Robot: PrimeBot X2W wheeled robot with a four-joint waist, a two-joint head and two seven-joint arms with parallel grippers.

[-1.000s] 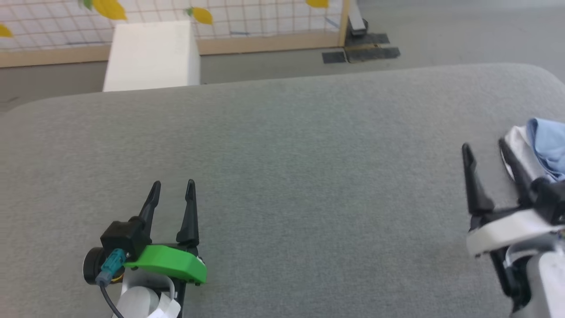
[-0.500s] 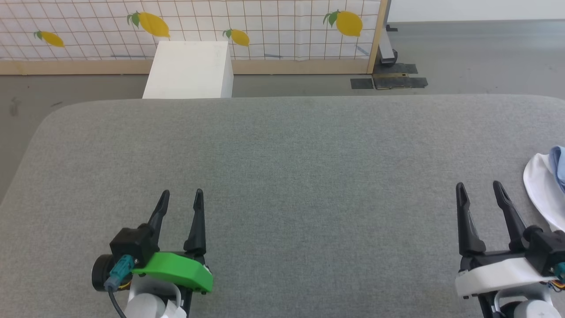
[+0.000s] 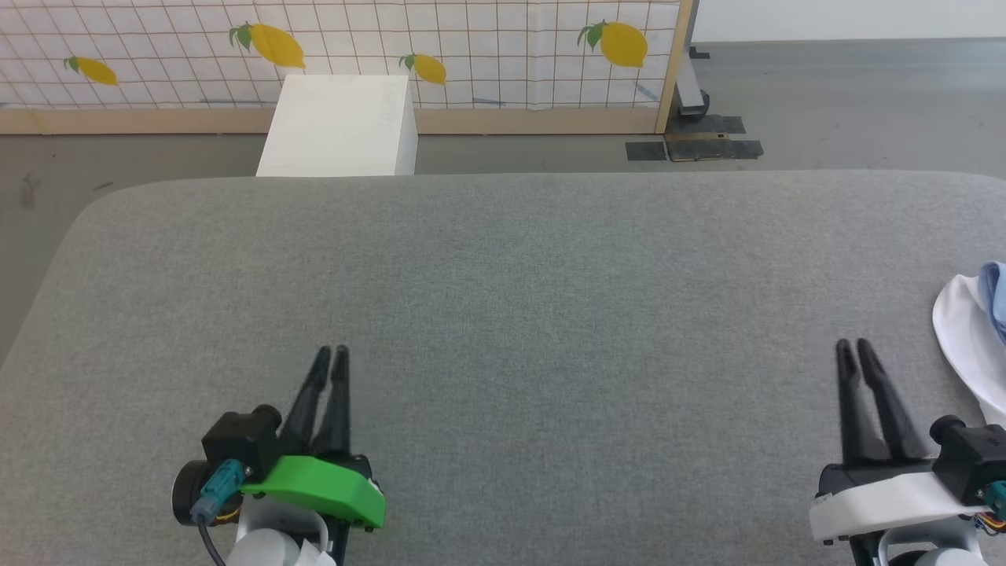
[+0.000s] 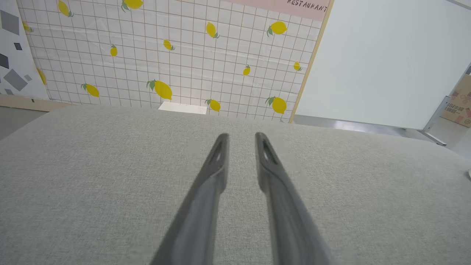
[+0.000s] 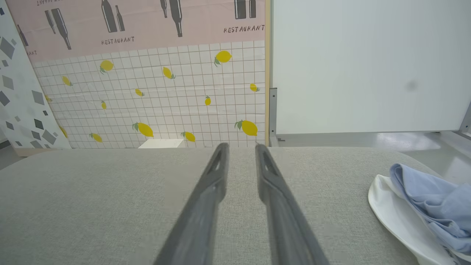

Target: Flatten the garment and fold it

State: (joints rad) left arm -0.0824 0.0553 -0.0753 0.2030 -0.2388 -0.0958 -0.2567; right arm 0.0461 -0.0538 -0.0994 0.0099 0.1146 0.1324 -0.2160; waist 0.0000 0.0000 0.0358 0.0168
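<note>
The garment lies bunched at the right edge of the grey table, a white part toward me and light blue cloth behind it. In the right wrist view the garment sits low at the right, crumpled. My right gripper hovers just left of it without touching, its fingers drawn close with a narrow gap and nothing between them; the right gripper points across bare table. My left gripper stands at the lower left, far from the cloth, equally narrowed and empty; the left gripper points toward the far edge.
A white box stands on the floor beyond the table's far edge. Behind it runs a lemon-print screen with a wooden frame. The table's corners are rounded, and grey floor lies past them.
Both grippers have narrowed from wide open to a slim gap. The head camera had tilted up and turned a second ago; since half a second ago it has held still.
</note>
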